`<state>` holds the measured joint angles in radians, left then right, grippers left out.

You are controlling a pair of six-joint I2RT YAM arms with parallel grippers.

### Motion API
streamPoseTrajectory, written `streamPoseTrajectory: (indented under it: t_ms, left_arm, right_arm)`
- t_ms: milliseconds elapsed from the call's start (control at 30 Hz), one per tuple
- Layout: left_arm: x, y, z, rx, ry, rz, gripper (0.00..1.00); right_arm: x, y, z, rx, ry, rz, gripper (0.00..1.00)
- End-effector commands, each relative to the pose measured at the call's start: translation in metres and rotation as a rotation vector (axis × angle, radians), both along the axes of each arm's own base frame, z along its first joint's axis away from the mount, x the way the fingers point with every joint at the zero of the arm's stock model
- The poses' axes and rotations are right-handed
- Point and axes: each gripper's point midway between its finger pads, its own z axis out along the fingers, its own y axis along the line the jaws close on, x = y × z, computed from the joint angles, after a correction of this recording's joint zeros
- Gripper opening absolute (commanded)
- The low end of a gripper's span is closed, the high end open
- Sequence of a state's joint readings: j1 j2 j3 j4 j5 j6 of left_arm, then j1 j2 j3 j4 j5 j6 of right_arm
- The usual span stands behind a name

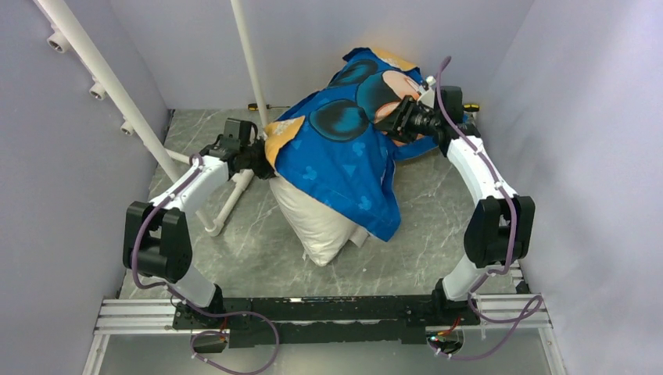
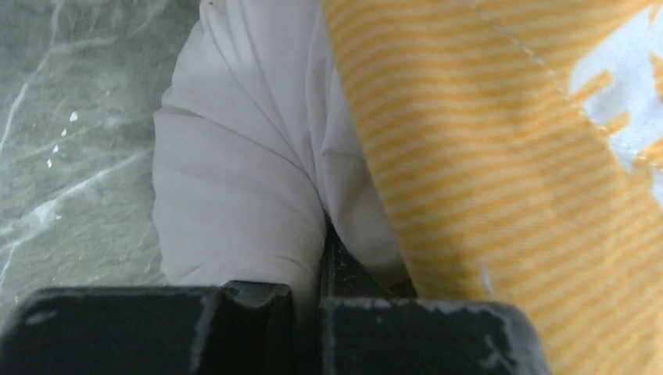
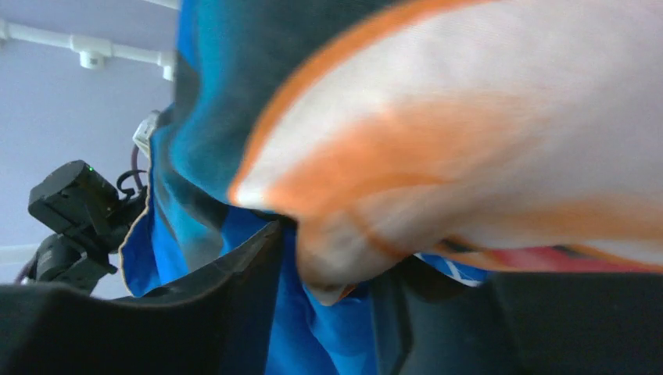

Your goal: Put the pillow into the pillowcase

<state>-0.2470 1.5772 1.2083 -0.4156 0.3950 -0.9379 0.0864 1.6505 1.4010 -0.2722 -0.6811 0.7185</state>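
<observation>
Top view: bright, even, diffuse light; sharp; soft shadow beside pillow [image 1: 320,226] on table [image 1: 438,226]. Left wrist: close-up, mildly soft. Right wrist: pillowcase [image 3: 469,117] heavily motion-blurred; near edge dark, unfocused.

The pillow [image 1: 320,223] is laid in the middle of the table [image 1: 438,219], with the pillowcase [image 1: 344,148] draped over its far part — the near end is left uncovered. The left gripper [image 1: 262,160] is set at its left side, the right gripper [image 1: 399,117] at the far right.

One pillow [image 1: 320,226], one pillowcase [image 1: 344,148], two arms [image 1: 188,187] [image 1: 481,168]
</observation>
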Motion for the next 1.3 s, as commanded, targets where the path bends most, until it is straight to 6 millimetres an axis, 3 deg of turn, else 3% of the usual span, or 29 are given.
streamPoseTrajectory:
  t_ms: [0,67,133,300,400,600,700,833,933,967,1067,1167,1267]
  left_arm:
    - [-0.022,-0.012,-0.006,0.005,0.014,-0.093,0.0]
    - [-0.022,-0.002,-0.015,0.033,0.016,-0.049,0.0]
    - [-0.021,0.008,-0.022,0.043,0.015,-0.014,0.0]
    - [-0.02,0.02,-0.032,0.063,0.048,-0.017,0.0]
    - [-0.019,0.02,-0.032,0.059,0.046,-0.029,0.0]
    - [-0.02,0.016,-0.03,0.034,0.041,-0.042,0.0]
    - [-0.021,0.016,-0.028,0.031,0.034,-0.041,0.0]
    - [-0.02,0.016,-0.022,0.027,0.018,-0.041,0.0]
    - [-0.018,0.015,-0.021,0.027,0.015,-0.041,0.0]
    - [-0.017,0.015,-0.02,0.025,0.016,-0.041,0.0]
    - [-0.012,0.011,-0.018,0.006,0.009,-0.042,0.0]
    - [-0.004,0.008,-0.012,-0.011,-0.009,-0.043,0.0]
    - [0.007,0.006,0.002,-0.012,-0.05,-0.045,0.0]
  right_arm:
    - [0.014,-0.009,0.045,-0.123,-0.199,0.01,0.6]
    - [0.005,-0.04,0.025,-0.198,-0.147,-0.102,0.75]
    - [-0.013,-0.072,0.014,-0.224,-0.11,-0.197,0.82]
    - [-0.051,-0.141,-0.036,-0.175,-0.001,-0.393,0.87]
    - [-0.058,-0.159,-0.072,-0.044,0.06,-0.441,0.86]
    - [-0.041,-0.14,-0.127,0.208,0.179,-0.326,0.81]
    - [-0.035,-0.12,-0.133,0.259,0.194,-0.272,0.8]
    - [-0.034,-0.076,-0.144,0.255,0.232,-0.16,0.8]
    - [-0.039,-0.054,-0.135,0.331,0.218,-0.123,0.64]
    - [-0.044,-0.05,-0.13,0.357,0.21,-0.112,0.51]
    - [-0.065,-0.044,-0.124,0.387,0.223,-0.096,0.0]
    - [-0.083,-0.041,-0.111,0.375,0.215,-0.08,0.0]
    - [-0.1,-0.032,-0.083,0.337,0.164,-0.048,0.0]
